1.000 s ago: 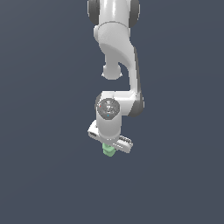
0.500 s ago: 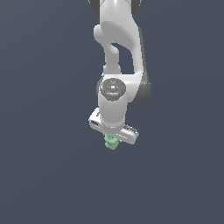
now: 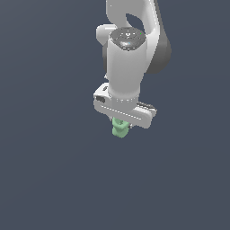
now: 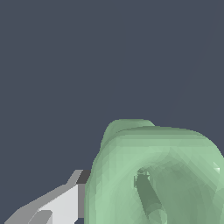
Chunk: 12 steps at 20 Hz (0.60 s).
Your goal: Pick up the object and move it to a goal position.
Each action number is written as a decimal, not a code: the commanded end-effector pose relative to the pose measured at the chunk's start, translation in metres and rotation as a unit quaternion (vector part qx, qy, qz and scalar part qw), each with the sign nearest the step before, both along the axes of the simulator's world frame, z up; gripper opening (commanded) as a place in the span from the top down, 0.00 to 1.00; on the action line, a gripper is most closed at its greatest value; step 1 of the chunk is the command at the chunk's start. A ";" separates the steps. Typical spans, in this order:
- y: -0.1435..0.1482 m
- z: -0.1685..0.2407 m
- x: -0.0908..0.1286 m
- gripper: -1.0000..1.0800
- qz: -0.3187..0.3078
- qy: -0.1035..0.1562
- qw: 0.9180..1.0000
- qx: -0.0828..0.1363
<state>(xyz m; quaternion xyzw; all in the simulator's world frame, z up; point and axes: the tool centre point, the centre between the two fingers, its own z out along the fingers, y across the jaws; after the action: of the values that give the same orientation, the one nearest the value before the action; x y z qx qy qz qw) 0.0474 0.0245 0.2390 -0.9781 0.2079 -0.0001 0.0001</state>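
The object [image 3: 119,128] is held beneath the gripper [image 3: 121,126], jaws closed on its upper part. It is judged light, rigid and smooth; a mid-body grip below the flared rim is advised.

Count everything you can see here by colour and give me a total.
Pale mint-green hollow cylinder piece: 1
White and grey robot arm with its end effector: 1
Total: 2
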 end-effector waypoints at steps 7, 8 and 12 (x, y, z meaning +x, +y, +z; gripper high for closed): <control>0.016 0.084 -0.015 1.00 0.000 0.000 1.000 0.000; 0.018 0.091 -0.016 1.00 0.000 0.000 1.000 0.000; 0.022 0.114 -0.019 1.00 0.000 0.000 1.000 0.000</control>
<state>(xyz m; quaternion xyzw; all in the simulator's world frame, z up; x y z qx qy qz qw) 0.0301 0.0454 0.3446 -0.9782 0.2079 -0.0008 0.0000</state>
